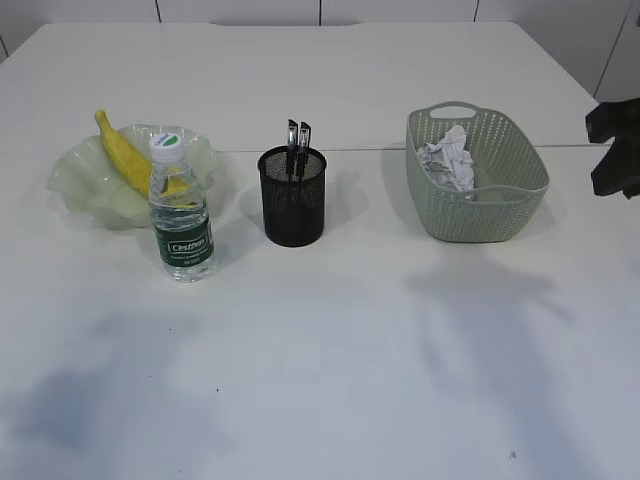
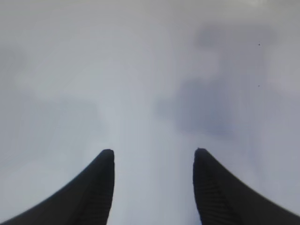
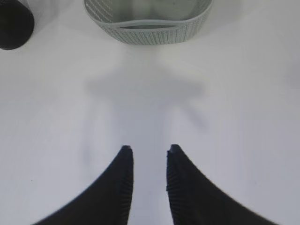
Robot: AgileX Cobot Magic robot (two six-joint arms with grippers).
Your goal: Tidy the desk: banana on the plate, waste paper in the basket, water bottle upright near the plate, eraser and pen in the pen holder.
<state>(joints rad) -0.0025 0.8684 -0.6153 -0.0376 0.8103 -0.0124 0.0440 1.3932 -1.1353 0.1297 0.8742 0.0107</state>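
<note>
Banana (image 1: pixel 123 152) lay on plate (image 1: pixel 75 180) nr tabletop's (image 1: pixel 320 370) left edge, bottle (image 1: pixel 181 212) upright beside it. Paper (image 1: pixel 448 156) in basket (image 1: pixel 500 205). Left gripper (image 2: pixel 153 157) fingers apart, empty; right gripper (image 3: pixel 148 151) fingers slightly apart, empty.

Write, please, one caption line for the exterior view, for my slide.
Tidied desk: banana on plate, bottle upright beside it, pens in holder, paper in basket.
</note>
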